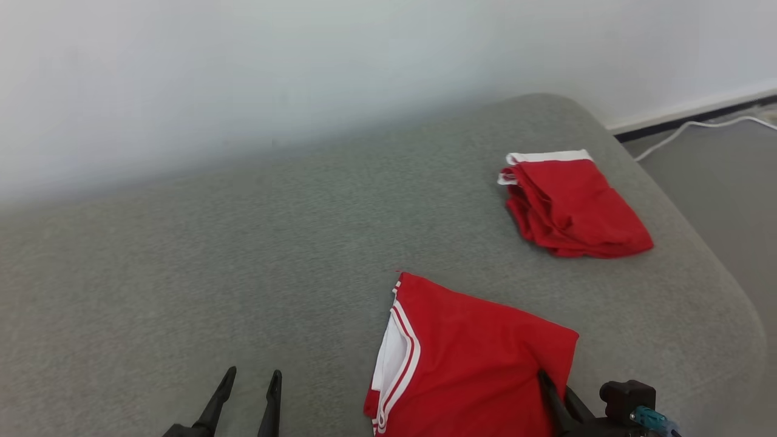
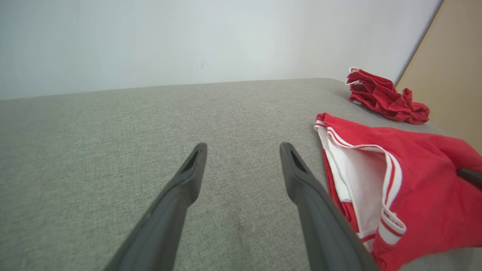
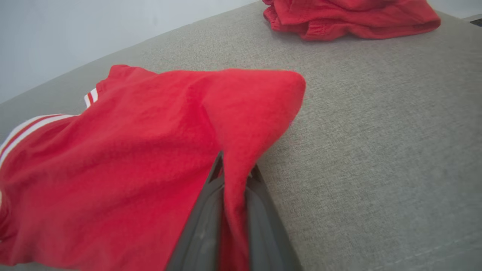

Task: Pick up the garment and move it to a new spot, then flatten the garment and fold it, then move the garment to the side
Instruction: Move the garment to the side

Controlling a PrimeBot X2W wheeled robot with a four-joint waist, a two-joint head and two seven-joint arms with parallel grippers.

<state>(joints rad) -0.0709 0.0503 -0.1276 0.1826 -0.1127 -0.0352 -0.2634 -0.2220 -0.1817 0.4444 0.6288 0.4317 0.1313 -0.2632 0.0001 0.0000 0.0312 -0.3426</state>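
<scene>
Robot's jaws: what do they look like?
The left jaws are two long, dark grey fingers that taper to thin, slotted tips. The right jaws look the same, with a black block and a teal bit behind them.

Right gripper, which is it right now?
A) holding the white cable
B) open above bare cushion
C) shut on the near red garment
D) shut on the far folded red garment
C: in the right wrist view the right gripper has both fingers closed on a raised fold of the near red garment, while the far red garment lies apart, untouched.
</scene>
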